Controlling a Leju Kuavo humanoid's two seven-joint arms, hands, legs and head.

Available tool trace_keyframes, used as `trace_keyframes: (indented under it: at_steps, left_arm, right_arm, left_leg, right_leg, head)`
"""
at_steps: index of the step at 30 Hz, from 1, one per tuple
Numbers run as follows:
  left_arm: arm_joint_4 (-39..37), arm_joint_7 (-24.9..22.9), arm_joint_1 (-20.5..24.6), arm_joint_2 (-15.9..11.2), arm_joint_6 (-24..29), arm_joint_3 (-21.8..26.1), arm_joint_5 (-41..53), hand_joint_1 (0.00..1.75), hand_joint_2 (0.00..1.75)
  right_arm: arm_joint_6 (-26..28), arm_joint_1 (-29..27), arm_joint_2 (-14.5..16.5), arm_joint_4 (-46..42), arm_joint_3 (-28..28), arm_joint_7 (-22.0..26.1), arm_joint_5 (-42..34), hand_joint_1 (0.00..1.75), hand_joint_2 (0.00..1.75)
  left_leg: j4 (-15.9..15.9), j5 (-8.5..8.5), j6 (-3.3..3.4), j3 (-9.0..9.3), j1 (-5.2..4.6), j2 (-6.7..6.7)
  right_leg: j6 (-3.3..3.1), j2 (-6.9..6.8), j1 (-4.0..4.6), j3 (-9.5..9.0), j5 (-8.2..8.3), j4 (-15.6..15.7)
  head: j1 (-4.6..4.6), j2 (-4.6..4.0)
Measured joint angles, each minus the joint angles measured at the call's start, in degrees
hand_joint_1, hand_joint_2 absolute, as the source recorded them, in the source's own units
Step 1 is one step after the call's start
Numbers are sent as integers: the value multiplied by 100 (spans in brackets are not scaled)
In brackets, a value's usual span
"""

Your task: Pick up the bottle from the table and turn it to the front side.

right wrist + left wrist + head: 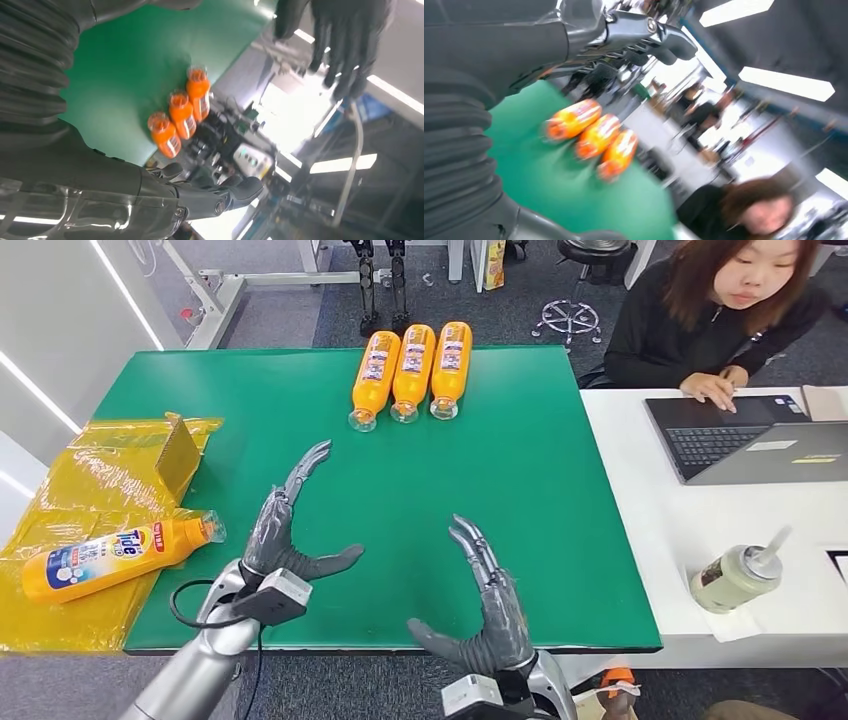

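Both hands are empty right now, fingers spread wide apart: the left hand (pixel 285 540) hangs over the near-left part of the green table (pixel 560 540), fingertips aimed toward the far side, and the right hand (pixel 485 605) hovers over the near edge a bit right of centre, thumb sticking out to its left. Neither one is touching anything. Closest bottle to the left hand is an orange Tide bottle (pixel 115 558) lying on its side on the yellow plastic sheet (pixel 110 465) covering the table's near-left part, label up, cap end pointing toward the table's middle, right by a small cardboard box (pixel 180 452). Further out, near the far edge of the table, three orange bottles (pixel 412 370) lie side by side, touching, caps toward the robot, labels up; the left wrist view catches them too, pretty blurry. Off to the right a person (pixel 725 310) sits at a laptop (pixel 750 435) on the white desk, with a drink cup (pixel 735 578) nearer the robot. Honestly this could fit two stages: hands between bottles with the row being ones already turned, or hands just pulled back at the end. If there's another bottle to go, my guess is the Tide one, and it'd need a sideways reach with the left hand around its middle.
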State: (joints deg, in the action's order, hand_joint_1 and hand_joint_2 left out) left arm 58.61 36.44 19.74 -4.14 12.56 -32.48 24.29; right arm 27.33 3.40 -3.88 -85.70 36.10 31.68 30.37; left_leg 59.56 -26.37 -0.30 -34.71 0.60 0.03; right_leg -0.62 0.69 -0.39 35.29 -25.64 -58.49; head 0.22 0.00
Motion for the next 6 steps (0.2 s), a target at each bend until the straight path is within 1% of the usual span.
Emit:
trace_keyframes:
  at_steps: [4,6]
  left_arm:
    - [394,322,-336,451,445,112,-628,0,175]
    - [572,358,-449,586,643,116,-932,0,175]
  right_arm:
    - [722,-167,56,-26,-223,401,-477,0,175]
    - [949,-248,89,-55,-283,546,-583,0,175]
  left_leg:
    - [1,-1,2,-1,0,-2]
    - [1,-2,2,-2,1,-2]
  right_leg:
    - [0,-4,0,0,0,1]
    - [0,-5,0,0,0,1]
  head:
    - [0,0]
    - [0,0]
